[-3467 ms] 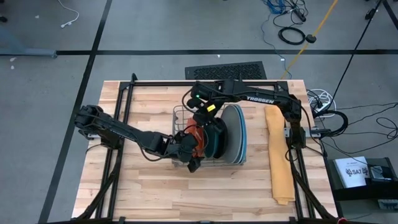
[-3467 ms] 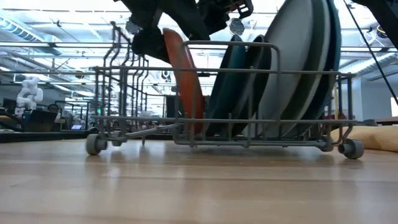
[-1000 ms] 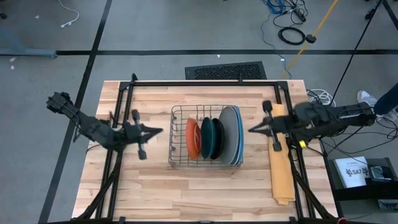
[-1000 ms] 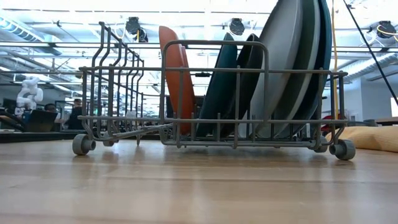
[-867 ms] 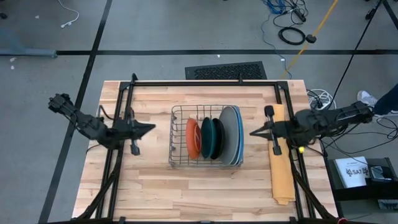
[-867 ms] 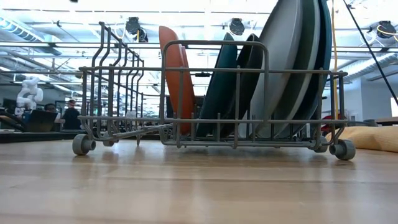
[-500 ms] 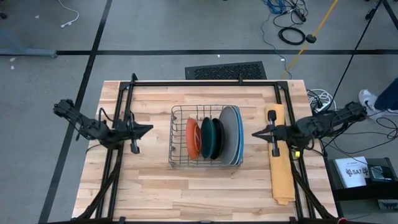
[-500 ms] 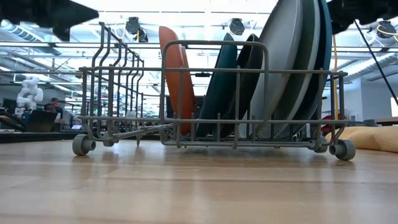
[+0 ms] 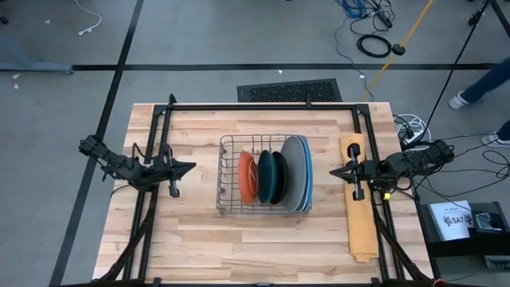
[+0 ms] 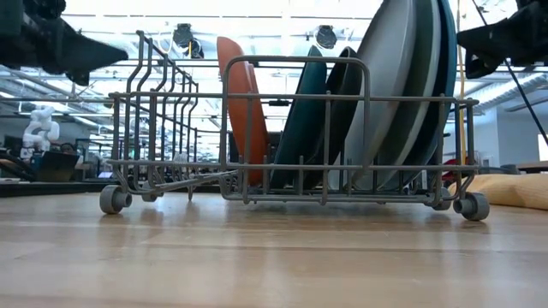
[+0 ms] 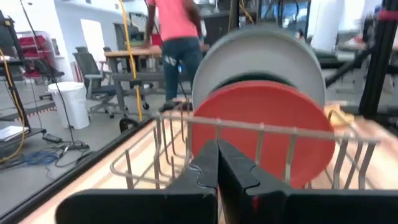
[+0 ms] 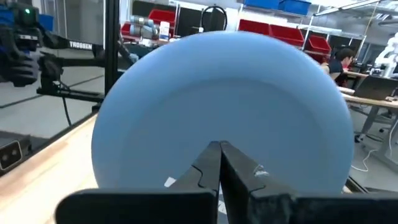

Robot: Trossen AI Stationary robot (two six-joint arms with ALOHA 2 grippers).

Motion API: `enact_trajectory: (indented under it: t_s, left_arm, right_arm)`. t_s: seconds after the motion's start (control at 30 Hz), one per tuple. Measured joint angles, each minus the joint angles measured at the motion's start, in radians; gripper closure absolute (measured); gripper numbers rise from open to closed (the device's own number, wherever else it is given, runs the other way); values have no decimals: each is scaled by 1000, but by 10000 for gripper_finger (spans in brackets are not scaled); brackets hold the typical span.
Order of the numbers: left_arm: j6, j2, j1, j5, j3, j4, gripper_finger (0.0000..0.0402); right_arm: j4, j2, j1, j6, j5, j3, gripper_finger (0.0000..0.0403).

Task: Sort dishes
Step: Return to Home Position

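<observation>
Even overhead light brightens the table (image 9: pixel 239 247), while the ceiling (image 10: pixel 257 10) glares white behind the backlit rack (image 10: pixel 342 97).

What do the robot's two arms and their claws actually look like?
The left arm and right arm are slim, black and jointed. The left gripper and right gripper each widen to a crossbar, then narrow into two flat black fingers with notched inner edges that fit together. White TROSSEN lettering shows on one link.

Grey wire rack (image 10: pixel 342 97), orange plate (image 9: pixel 247 177), teal plate (image 9: pixel 265 177)
</observation>
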Motion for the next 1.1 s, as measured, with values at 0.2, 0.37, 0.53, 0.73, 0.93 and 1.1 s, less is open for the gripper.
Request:
enact_trajectory:
  t_s: [0.2,0.37,0.53,0.73,0.93,1.1]
  left_arm:
    - [-31,-1,0,5,-22,-58,402]
    - [-54,-1,0,-20,-26,-56,402]
    - [-112,1,4,-166,-27,-65,402]
    - [-181,3,4,-208,-28,-68,402]
    - [-182,3,4,-207,-28,-67,402]
    - [-182,3,4,-207,-28,-67,402]
  right_arm:
    - [6,-5,0,1,-19,-41,403]
    - [9,-5,-1,62,-28,-86,403]
    - [13,-3,-1,90,-126,-95,403]
    - [7,-3,-1,68,-159,-95,403]
    - [7,-3,-1,-35,-208,-95,403]
    - [1,-3,-1,-31,-350,-95,403]
